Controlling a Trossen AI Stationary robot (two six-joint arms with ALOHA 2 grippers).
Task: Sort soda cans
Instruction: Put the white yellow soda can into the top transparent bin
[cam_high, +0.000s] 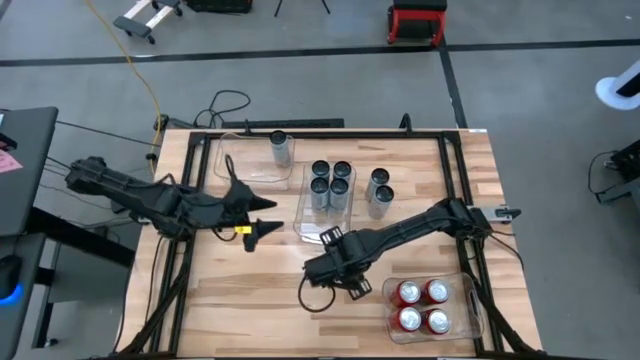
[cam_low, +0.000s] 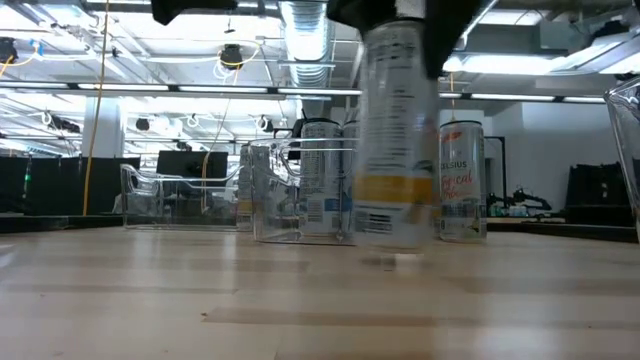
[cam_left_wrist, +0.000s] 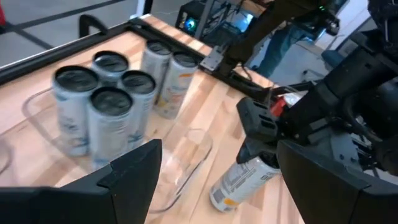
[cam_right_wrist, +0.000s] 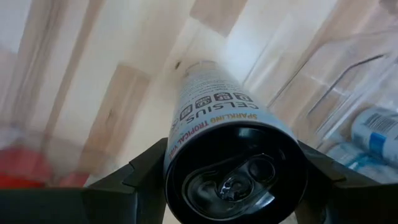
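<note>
Wrist view on the right arm gave us the plainest account: our right claw (cam_right_wrist: 233, 171) had its two fingers (cam_right_wrist: 146, 171) pressed against either side of a silver can (cam_right_wrist: 230, 124), just under the rim. In the low view that can (cam_low: 398, 140) hung clear of the table (cam_low: 300, 300) with a shadow below it, so we judged it was being carried, held upright from the top so it could go down into a bin. From above, the claw (cam_high: 338, 268) sat between the middle bin (cam_high: 303, 215) beyond it, which held four silver cans (cam_high: 330, 180), and the bin of four red cans (cam_high: 423, 305) nearer than it and off to its right. Two more silver cans (cam_high: 380, 190) stood loose beyond the claw, and one stood in the far bin (cam_high: 232, 160); we took that bin as the silver group's home.

Our left claw (cam_high: 262, 228) was moving beside the middle bin, jaws apart and empty, leaving room for the right arm.

Much was hidden. From above, the right arm covered the carried can entirely. We counted eight silver-type cans by adding views, and their labels were too small to read there. The low view cut off the gripper above the can.
</note>
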